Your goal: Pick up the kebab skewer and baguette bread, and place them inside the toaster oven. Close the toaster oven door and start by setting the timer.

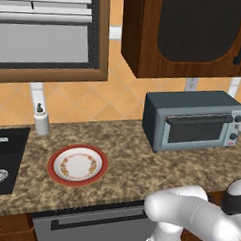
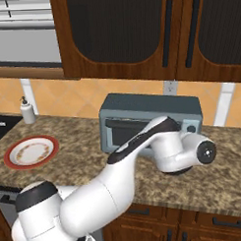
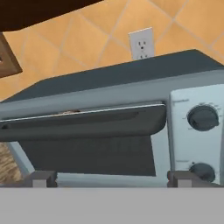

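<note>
- sitting on the speckled granite counter (image 1: 125, 163), the toaster oven (image 1: 192, 121) backs onto the orange tiled wall, under the dark wood upper cabinets (image 1: 187, 31).
- the toaster oven door (image 1: 198, 130) stands up against the front, nearly closed; in the hand view a thin gap shows along its top edge above the dark bar handle (image 3: 83, 124).
- two dark knobs (image 3: 202, 118) sit on the panel at the oven's right side.
- a red-rimmed plate (image 1: 78, 165) lies well to the oven's left, with a white soap dispenser (image 1: 41, 119) and a dark sink (image 1: 2, 161) further left.
- a wall outlet (image 3: 142, 43) sits above and behind the oven.
- the gripper (image 3: 111, 178) is just in front of the door's lower edge, its two fingertips (image 3: 41, 178) spread wide apart and holding nothing.
- in the right base view the arm crosses in front of the oven, hiding much of the door.
</note>
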Tool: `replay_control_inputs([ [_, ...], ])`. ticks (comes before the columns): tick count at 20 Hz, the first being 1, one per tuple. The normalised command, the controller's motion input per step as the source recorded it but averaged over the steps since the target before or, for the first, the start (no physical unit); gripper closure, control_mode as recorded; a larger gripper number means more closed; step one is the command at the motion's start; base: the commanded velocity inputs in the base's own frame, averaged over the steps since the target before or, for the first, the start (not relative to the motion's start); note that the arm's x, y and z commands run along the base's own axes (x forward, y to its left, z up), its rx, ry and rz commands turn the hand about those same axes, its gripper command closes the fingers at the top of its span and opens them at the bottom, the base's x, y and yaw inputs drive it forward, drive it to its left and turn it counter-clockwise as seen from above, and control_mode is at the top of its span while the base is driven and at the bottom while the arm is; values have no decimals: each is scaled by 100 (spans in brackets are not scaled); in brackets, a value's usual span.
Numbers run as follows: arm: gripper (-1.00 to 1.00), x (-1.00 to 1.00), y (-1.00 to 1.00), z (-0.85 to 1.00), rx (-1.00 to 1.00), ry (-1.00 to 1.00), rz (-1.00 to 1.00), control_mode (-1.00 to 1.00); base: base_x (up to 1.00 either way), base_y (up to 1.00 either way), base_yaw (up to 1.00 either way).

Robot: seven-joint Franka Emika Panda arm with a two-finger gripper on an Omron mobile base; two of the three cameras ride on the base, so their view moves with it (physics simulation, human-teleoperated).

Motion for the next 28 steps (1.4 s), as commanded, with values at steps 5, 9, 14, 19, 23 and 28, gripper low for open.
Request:
replay_control_inputs([
  [5,-100,0,1,0,0,-32,0,-100,0,0,0],
  [9,-100,0,18,-18,0,-31,-6,-100,0,0,0],
  [14,-100,22,30,-23,0,-17,-6,-100,0,0,0],
  [19,-100,63,2,0,0,-3,-3,-100,0,0,0],
  [23,-100,19,-27,-17,0,0,0,-100,0,0,0],
  [28,-100,0,-21,-29,0,0,0,-100,0,0,0],
])
